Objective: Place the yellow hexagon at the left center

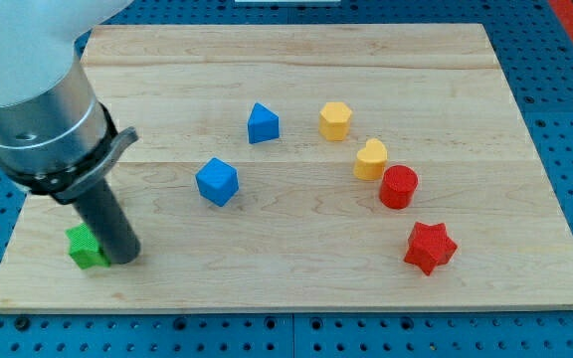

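The yellow hexagon (335, 120) lies on the wooden board (296, 70), right of centre near the view's top. My tip (122, 257) rests at the view's lower left, touching the right side of a green block (86, 246), which it partly hides. The tip is far to the left of and below the yellow hexagon. A yellow heart-shaped block (370, 159) lies just below and right of the hexagon.
A blue triangular block (262, 123) lies left of the hexagon and a blue cube (216, 181) nearer the centre. A red cylinder (399, 186) and a red star (430, 247) lie at the right. The arm's grey body (43, 119) covers the upper left.
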Controlling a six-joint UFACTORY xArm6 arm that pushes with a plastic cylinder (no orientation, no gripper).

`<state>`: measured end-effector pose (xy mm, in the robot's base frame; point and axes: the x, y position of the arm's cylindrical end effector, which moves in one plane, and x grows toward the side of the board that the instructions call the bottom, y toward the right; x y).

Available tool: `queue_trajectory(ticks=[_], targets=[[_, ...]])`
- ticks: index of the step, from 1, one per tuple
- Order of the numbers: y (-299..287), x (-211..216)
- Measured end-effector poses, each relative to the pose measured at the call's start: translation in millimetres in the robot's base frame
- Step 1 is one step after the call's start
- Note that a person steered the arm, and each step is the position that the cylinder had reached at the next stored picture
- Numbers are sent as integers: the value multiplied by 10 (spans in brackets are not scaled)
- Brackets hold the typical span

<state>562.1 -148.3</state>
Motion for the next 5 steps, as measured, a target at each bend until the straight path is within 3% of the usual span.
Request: queue_trajectory(ticks=[1,2,5], targets=[[1091,-16],[2099,-387],[2511,-1230]])
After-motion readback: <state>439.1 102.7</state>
